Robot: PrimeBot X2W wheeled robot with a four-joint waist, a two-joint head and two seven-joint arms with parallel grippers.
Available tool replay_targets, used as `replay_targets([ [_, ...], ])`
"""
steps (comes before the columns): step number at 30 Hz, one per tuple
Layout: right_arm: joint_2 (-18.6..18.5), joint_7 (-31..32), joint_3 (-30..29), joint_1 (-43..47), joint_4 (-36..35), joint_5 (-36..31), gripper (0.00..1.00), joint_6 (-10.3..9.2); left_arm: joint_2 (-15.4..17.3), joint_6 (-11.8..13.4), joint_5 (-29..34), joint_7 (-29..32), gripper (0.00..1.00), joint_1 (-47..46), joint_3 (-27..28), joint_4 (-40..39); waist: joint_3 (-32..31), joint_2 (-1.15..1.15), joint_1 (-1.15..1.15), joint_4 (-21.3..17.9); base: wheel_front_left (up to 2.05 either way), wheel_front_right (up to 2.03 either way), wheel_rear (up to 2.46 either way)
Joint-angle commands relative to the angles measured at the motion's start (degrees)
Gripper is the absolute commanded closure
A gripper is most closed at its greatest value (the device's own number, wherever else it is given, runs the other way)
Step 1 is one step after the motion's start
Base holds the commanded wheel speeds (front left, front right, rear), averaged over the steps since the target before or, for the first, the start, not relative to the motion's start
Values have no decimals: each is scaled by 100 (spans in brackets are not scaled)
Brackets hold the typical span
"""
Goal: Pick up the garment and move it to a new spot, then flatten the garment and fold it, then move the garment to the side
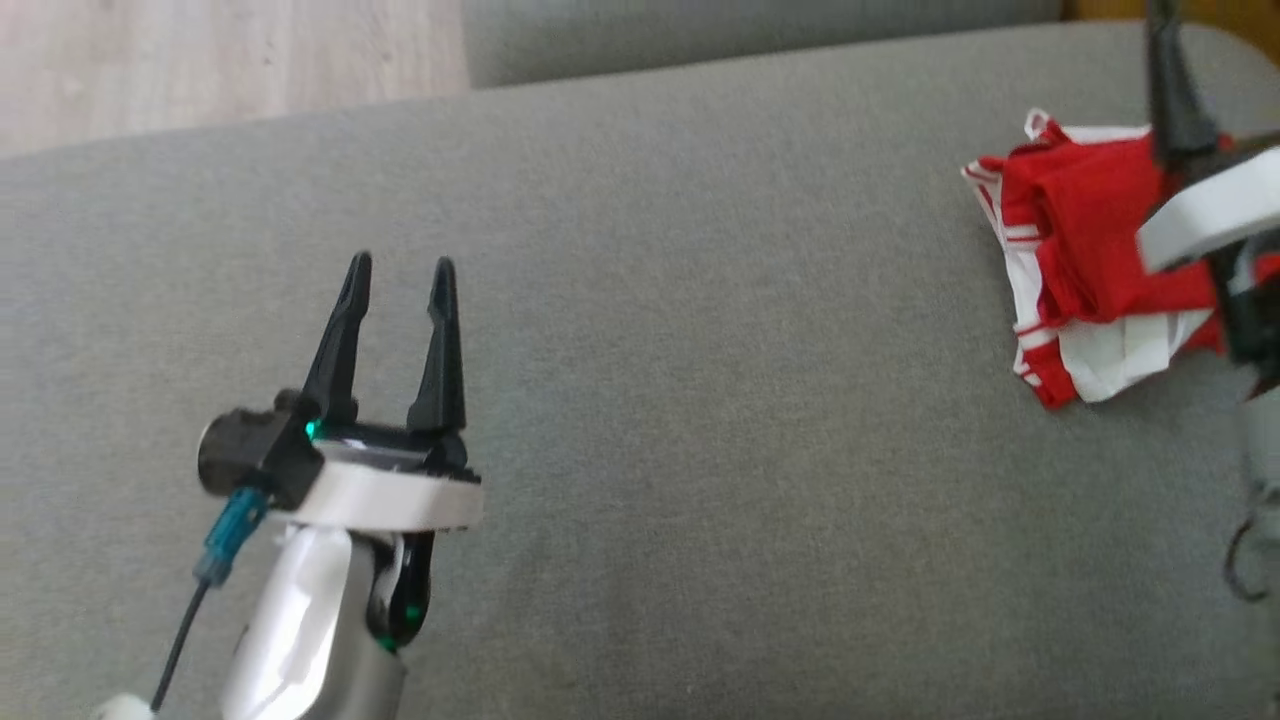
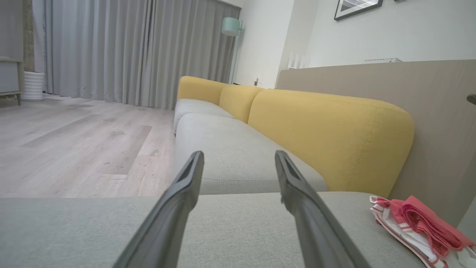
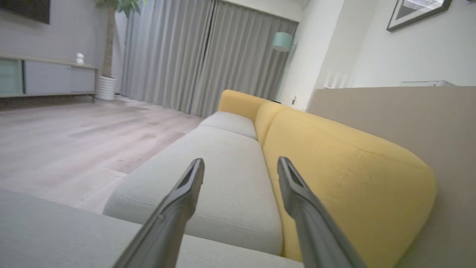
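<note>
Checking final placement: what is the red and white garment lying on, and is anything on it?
The garment lies on the grey cushion. Nothing rests on what shows; the right gripper hides its right edge.

My head camera looks down from close above the grey seat (image 1: 700, 450). My two wrist cameras sit low over it, facing along their fingers (image 2: 180, 208) toward the yellow backrest (image 2: 327, 141) and curtains (image 2: 130, 52). All three share that seat.
</note>
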Motion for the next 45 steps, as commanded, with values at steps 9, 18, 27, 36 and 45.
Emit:
replay_targets([
  [9, 922, -214, -168, 1088, -408, 122, 0, -4, 51, 48, 32, -29, 0, 431, 307, -223, -491, 0, 1, 274, 0, 0, 0],
  [18, 1563, -780, -162, 2530, 7, 185, 0, -4, 51, 143, -115, -29, 0, 953, 314, -126, -756, 0, 1, 389, 0, 0, 0],
  [27, 1592, -1103, -36, 2738, 206, 486, 0, -4, 51, 176, -290, -29, 0, 1104, 386, -153, -799, 0, 1, 416, 0, 0, 0],
  [36, 1593, -1151, 4, 2665, 256, 506, 0, -4, 51, 172, -414, -29, 0, 1126, 439, -141, -814, 0, 1, 423, 0, 0, 0],
  [45, 1593, -1171, -2, 2636, 286, 518, 0, -4, 51, 139, -538, -29, 0, 1140, 481, -148, -828, 0, 1, 422, 0, 0, 0],
])
